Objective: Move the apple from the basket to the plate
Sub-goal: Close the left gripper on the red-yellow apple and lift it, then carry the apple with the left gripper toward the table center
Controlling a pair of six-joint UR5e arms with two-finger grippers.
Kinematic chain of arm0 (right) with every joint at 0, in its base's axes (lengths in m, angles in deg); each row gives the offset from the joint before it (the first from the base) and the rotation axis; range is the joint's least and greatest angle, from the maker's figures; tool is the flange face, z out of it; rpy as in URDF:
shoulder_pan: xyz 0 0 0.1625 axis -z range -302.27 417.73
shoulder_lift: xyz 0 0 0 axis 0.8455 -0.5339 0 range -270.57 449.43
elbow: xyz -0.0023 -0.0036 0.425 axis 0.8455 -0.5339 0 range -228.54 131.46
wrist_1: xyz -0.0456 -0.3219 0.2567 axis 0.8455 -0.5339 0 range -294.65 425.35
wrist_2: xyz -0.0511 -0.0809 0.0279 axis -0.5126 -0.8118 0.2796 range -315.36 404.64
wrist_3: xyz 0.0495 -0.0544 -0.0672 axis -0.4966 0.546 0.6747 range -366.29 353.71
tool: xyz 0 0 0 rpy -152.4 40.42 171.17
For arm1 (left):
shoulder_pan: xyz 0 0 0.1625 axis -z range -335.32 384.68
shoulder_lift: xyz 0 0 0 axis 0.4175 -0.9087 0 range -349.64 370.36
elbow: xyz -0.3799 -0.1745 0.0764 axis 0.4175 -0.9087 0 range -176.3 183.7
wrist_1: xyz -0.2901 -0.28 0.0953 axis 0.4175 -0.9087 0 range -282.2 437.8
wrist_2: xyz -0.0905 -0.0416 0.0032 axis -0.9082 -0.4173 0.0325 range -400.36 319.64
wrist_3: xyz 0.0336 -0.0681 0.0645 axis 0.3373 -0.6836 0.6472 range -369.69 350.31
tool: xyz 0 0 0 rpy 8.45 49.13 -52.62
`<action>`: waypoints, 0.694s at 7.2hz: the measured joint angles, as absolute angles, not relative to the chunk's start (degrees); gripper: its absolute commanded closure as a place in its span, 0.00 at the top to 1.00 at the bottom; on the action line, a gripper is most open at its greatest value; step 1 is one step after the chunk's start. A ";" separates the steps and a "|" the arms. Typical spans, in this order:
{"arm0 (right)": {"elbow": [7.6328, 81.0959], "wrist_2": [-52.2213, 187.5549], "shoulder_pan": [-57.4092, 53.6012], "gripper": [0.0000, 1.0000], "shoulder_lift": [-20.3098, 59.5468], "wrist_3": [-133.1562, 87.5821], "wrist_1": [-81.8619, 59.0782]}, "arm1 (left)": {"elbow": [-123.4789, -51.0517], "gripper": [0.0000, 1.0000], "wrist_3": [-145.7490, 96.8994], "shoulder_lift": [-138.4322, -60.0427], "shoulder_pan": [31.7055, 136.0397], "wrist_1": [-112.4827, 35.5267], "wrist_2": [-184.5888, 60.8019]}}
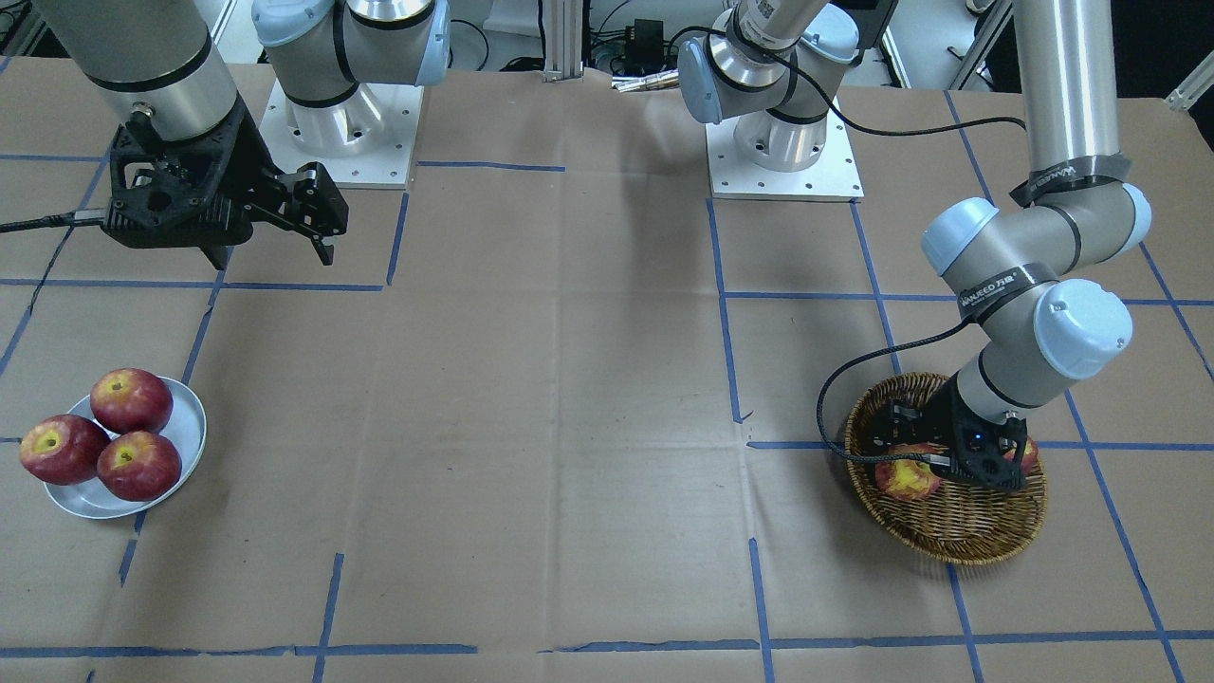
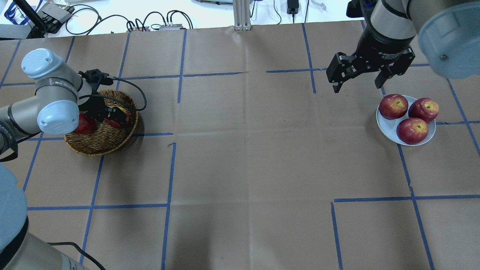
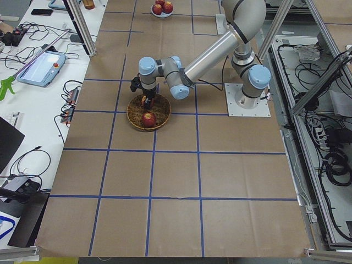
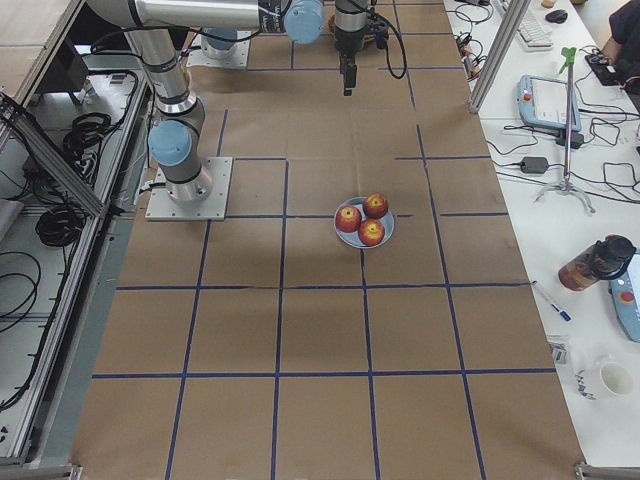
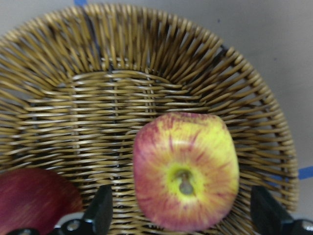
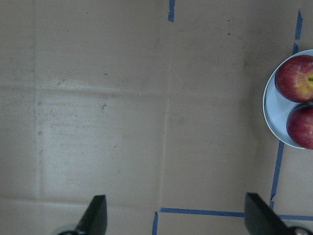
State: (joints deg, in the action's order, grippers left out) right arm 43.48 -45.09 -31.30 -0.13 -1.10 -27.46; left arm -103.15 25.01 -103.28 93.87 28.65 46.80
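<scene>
The apple, red with big yellow patches, lies stem-up in the wicker basket. My left gripper is lowered into the basket, open. Its fingers stand on either side of the apple, apart from it. The light blue-grey plate at the other end of the table holds three dark red apples. My right gripper hangs open and empty above the table beside the plate.
A dark red apple lies in the basket next to the yellow-red one and shows in the overhead view. The left arm's cable loops over the basket rim. Blue tape lines cross the brown table cover.
</scene>
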 measured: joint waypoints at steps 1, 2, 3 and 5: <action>43.48 -45.09 -31.30 1.00 -0.13 -1.10 -27.46 | -102.55 0.42 25.01 -103.75 93.89 28.62 46.84; 43.48 -45.09 -31.30 1.00 -0.13 -1.10 -27.46 | -101.71 0.42 24.98 -103.85 94.11 28.53 46.82; 43.48 -45.07 -31.30 1.00 -0.13 -1.10 -27.46 | -100.74 0.42 24.76 -103.56 94.69 28.35 46.84; 43.48 -45.05 -31.31 1.00 -0.14 -1.10 -27.46 | -97.89 0.42 20.90 -101.75 98.78 26.24 47.25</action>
